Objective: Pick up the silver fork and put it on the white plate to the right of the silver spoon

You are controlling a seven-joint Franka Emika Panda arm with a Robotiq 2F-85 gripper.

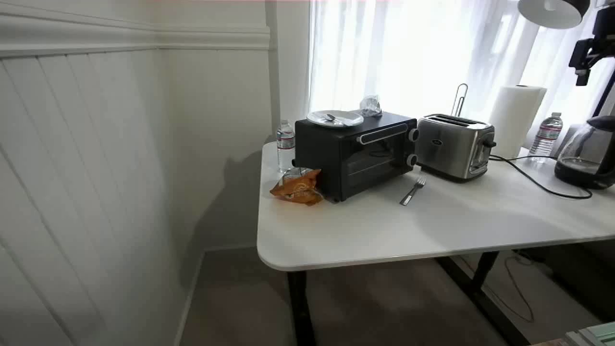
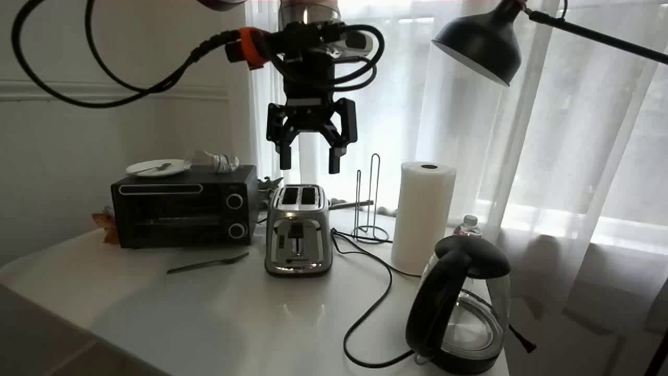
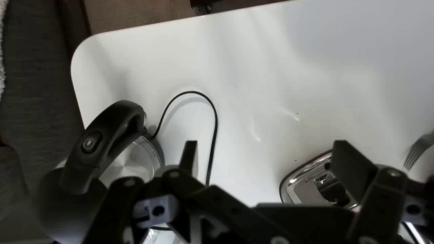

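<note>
The silver fork (image 1: 413, 191) (image 2: 207, 264) lies flat on the table in front of the black toaster oven, tines toward the silver toaster. Its tines show at the right edge of the wrist view (image 3: 418, 149). The white plate (image 1: 353, 118) (image 2: 180, 165) sits on top of the toaster oven, with a silver spoon (image 1: 335, 119) (image 2: 151, 168) lying on it. The plate is out of the wrist view. My gripper (image 2: 310, 162) (image 3: 265, 144) is open and empty, high above the table near the toaster. Only part of it shows in an exterior view (image 1: 582, 72).
The toaster oven (image 1: 375, 163) stands beside the silver toaster (image 2: 297, 230). A wire rack (image 2: 371, 209), paper-towel roll (image 2: 424, 219), glass kettle (image 2: 469, 313) with cord, and water bottles (image 1: 286, 146) stand around. An orange bag (image 1: 298, 187) lies by the oven. A black lamp (image 2: 482, 44) hangs above.
</note>
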